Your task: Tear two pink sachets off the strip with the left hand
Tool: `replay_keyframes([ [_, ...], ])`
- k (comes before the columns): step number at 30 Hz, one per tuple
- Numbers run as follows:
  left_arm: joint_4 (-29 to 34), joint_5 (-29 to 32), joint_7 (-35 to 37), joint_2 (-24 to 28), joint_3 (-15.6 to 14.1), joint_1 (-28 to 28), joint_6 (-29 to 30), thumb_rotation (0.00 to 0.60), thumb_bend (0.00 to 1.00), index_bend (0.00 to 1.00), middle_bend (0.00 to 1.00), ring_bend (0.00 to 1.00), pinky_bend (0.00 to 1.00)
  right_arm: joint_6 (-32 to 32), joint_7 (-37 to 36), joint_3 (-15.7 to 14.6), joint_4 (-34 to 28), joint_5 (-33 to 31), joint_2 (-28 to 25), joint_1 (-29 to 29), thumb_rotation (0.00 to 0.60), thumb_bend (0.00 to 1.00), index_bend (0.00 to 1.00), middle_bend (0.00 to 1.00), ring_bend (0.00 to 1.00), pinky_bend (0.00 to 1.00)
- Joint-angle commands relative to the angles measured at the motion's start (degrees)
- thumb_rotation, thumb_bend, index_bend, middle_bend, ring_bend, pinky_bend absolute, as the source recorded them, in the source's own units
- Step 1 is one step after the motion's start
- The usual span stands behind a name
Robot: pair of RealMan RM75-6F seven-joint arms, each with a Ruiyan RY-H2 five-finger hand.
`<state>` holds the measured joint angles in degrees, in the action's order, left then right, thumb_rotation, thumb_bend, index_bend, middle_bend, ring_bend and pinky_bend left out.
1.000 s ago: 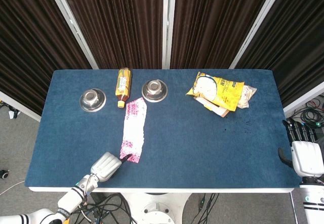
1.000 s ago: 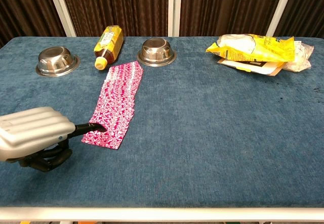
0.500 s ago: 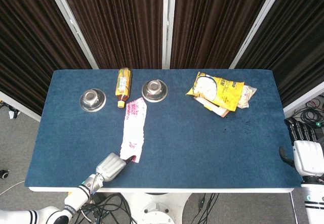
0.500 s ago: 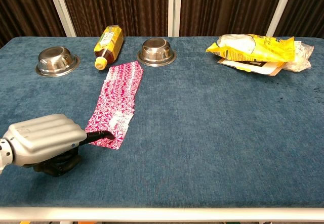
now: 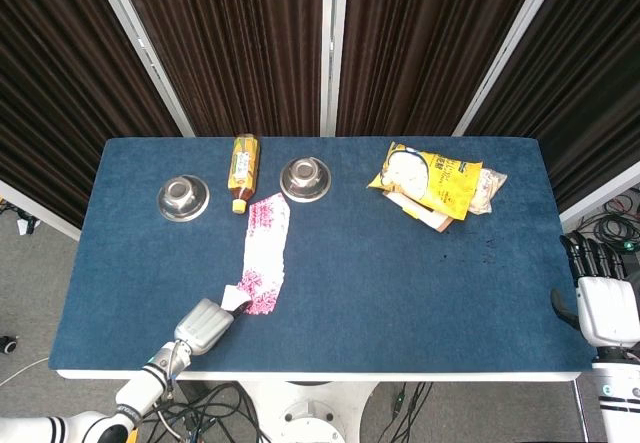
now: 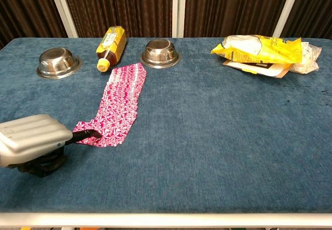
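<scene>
A long strip of pink sachets (image 5: 264, 248) (image 6: 120, 101) lies on the blue table (image 5: 400, 283), running from the bottle toward the front edge. My left hand (image 5: 203, 325) (image 6: 32, 143) is at the strip's near end, close to the table's front left edge. A dark fingertip (image 6: 89, 134) presses on that end, which is bent toward the left. The underside of the hand is hidden. My right hand (image 5: 605, 308) hangs off the table's right edge with fingers extended and nothing in it; only the head view shows it.
Two metal bowls (image 5: 183, 197) (image 5: 306, 178) and a lying bottle (image 5: 242, 168) sit at the back left. A yellow snack bag (image 5: 428, 183) on other packets lies at the back right.
My left hand has pulled back to the left with the strip's near end, which is now bent leftward. The right hand has hardly moved.
</scene>
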<state>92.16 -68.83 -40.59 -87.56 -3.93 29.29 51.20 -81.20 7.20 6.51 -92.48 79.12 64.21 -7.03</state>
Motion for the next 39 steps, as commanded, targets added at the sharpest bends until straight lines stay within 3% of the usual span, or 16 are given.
replay_keyframes([
  [1,-0.4,1.0,-0.1,0.4,-0.3,0.0,0.3,0.6,0.63,0.1,0.9,0.88,0.85,-0.1,0.5,0.0,-0.1,0.0,0.1,-0.1,0.6,0.31,0.0,0.0,0.0,0.0],
  [17,-1.9,4.6,2.1,4.4,0.1,-0.7,3.9,0.6,0.62,0.1,0.9,0.88,0.85,-0.3,2.4,0.0,-1.0,0.0,0.6,-0.3,0.6,0.3,0.0,0.0,0.0,0.0],
  [30,-6.1,7.4,4.4,4.6,1.6,-0.2,4.1,0.6,0.62,0.1,0.9,0.88,0.85,-0.6,3.0,0.2,-1.6,-0.2,0.3,-0.3,0.6,0.31,0.0,0.0,0.0,0.0],
  [35,-4.4,5.4,6.1,6.0,2.5,-0.8,7.1,0.6,0.62,0.1,0.9,0.88,0.85,-0.5,2.7,0.4,-1.3,-0.6,0.3,-0.3,0.6,0.31,0.0,0.0,0.0,0.0],
  [39,-0.4,1.7,6.4,7.5,0.9,-1.2,8.1,0.6,0.62,0.1,0.9,0.88,0.85,-0.1,2.6,0.3,-1.0,-0.7,0.6,-0.5,0.6,0.3,0.0,0.0,0.0,0.0],
])
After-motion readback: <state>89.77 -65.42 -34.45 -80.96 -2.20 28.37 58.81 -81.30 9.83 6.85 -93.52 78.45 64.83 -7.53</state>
